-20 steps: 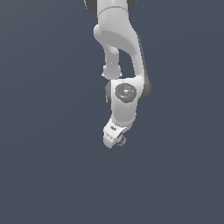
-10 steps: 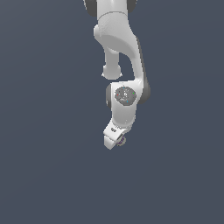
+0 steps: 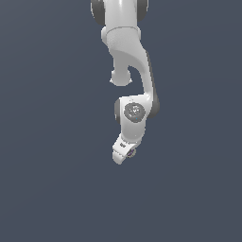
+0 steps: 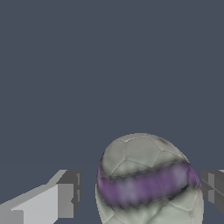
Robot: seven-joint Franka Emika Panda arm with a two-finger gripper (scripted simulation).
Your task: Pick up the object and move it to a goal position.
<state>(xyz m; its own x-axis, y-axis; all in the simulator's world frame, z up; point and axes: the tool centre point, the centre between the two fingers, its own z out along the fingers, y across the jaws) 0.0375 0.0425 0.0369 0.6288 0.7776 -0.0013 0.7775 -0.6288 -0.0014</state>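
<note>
One ball [image 4: 146,175], one tool [image 3: 122,155], one arm [image 3: 128,52]; no goal marker visible in either view. Grasp step in hand, apparently: ball sitting between the tool's two fingers [image 4: 65,199], close against one, a narrow gap showing at the other, so tool spread slightly wider than the ball, not yet clamped. Next, probably: squeeze evenly across the ball's middle without nudging it away, then lift.
</note>
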